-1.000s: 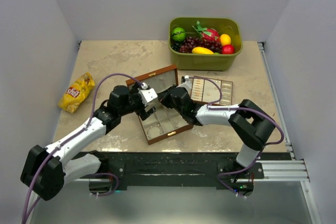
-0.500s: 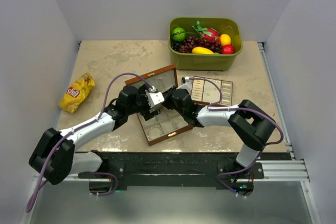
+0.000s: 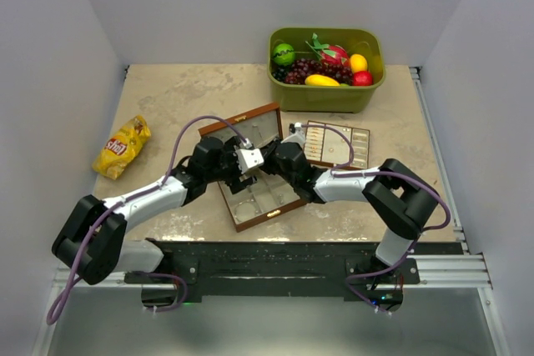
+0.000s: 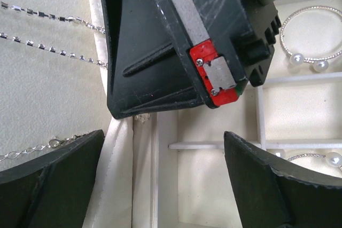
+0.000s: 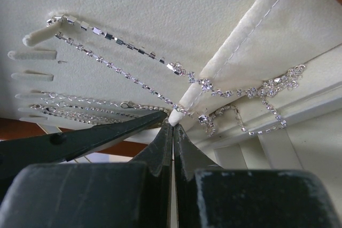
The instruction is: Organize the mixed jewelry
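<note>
Nearer velvety box (image 3: 265,215) now: left gripper (image 4: 163,156), spread; right gripper (image 5: 172,129) pressed together beside faceted chain (image 5: 115,38).

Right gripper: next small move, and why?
Probably open the right gripper and nudge sideways onto the chain: jaws are shut at the lid's pocket edge, seemingly on its fabric, and the chain spills over that edge just beside them.

1 wooden box (image 3: 271,216), lid up. 1 flat tray (image 3: 360,147) just R of box. 1 green bin (image 3: 321,99) w/ fruit behind box. 1 yellow snack bag (image 3: 123,147) well L of box. In box: 2 pearl-tipped bangles (image 4: 295,61), separate compartments. On box lid lining: 2 rhinestone chain strands (image 5: 107,36).
</note>
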Controlling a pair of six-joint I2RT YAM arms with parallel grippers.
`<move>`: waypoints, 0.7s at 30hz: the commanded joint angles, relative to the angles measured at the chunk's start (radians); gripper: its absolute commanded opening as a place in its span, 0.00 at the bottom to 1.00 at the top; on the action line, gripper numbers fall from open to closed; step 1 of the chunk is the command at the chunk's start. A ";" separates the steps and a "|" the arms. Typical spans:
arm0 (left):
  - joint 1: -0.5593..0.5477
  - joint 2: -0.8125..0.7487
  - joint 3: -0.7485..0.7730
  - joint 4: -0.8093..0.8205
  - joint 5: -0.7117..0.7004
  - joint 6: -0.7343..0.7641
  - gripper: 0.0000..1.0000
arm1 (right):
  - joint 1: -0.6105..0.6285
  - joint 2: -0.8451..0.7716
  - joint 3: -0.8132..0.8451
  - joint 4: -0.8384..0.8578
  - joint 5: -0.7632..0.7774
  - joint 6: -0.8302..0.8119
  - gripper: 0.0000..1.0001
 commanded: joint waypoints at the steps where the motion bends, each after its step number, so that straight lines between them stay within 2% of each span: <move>1: 0.008 0.014 0.030 -0.046 -0.052 -0.006 0.94 | -0.008 -0.079 0.002 0.101 -0.005 -0.018 0.00; 4: 0.006 0.014 0.038 -0.079 -0.067 -0.020 0.87 | -0.008 -0.082 0.004 0.108 -0.008 -0.025 0.00; 13: 0.006 0.002 0.046 -0.121 -0.096 -0.069 0.76 | -0.011 -0.091 -0.009 0.110 0.012 -0.028 0.00; 21: 0.008 -0.004 0.044 -0.121 -0.107 -0.094 0.73 | -0.019 -0.094 -0.007 0.108 0.011 -0.030 0.00</move>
